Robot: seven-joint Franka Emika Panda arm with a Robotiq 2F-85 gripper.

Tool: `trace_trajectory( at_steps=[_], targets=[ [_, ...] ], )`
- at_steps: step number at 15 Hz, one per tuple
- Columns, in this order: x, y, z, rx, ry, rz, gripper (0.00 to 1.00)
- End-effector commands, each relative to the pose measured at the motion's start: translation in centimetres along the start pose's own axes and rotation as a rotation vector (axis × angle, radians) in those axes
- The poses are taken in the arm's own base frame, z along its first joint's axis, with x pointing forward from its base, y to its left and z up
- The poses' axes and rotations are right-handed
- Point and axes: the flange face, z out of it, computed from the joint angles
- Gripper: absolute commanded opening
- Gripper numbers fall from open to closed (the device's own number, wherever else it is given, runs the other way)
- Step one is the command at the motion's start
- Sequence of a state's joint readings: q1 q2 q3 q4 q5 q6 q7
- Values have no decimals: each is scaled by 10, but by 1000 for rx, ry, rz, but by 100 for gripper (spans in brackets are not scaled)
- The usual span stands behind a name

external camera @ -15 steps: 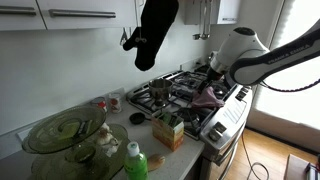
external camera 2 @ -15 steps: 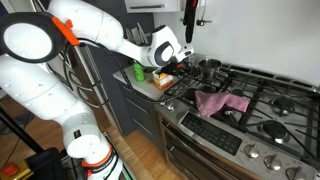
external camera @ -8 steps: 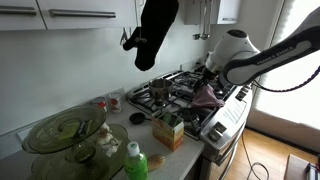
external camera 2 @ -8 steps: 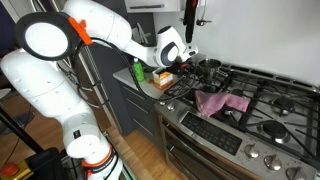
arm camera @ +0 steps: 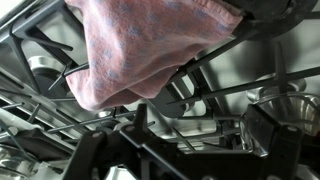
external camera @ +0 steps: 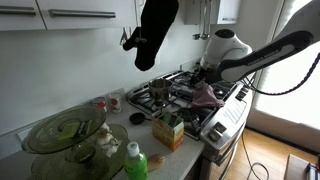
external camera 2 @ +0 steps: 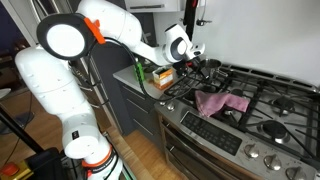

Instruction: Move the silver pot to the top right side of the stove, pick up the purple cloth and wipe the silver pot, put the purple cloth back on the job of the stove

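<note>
The silver pot (external camera 2: 210,68) stands on the back left burner of the stove (external camera 2: 262,118); it also shows in an exterior view (external camera: 157,92). The purple cloth (external camera 2: 222,102) lies crumpled on the grates near the stove's front, and shows in an exterior view (external camera: 205,96) and at the top of the wrist view (arm camera: 140,50). My gripper (external camera 2: 196,63) hovers just above the grates beside the pot, between pot and cloth. In the wrist view its dark fingers (arm camera: 180,150) stand apart with nothing between them. A shiny rim at the right edge (arm camera: 292,100) seems to be the pot.
A black oven mitt (external camera: 155,30) hangs above the counter. Glass dishes (external camera: 65,130), a green bottle (external camera: 135,162) and a small box (external camera: 168,132) stand on the counter beside the stove. Knobs (external camera 2: 255,155) line the stove front.
My arm has moved across the stove toward the pot at the back. The cloth and the pot have not moved.
</note>
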State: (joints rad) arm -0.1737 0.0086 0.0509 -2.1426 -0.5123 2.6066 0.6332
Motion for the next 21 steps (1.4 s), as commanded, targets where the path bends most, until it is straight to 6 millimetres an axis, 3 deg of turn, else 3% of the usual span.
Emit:
trace_trajectory(
  at_steps=[1, 2, 3, 5, 13, 21],
  targets=[
    [14, -40, 20, 28, -74, 101, 100],
    [17, -49, 24, 70, -69, 114, 100],
    [9, -34, 11, 38, -49, 71, 100],
    [10, -43, 14, 47, -52, 67, 100],
    [14, -36, 12, 42, -46, 76, 100],
    [67, -35, 23, 129, 103, 143, 100]
  ],
)
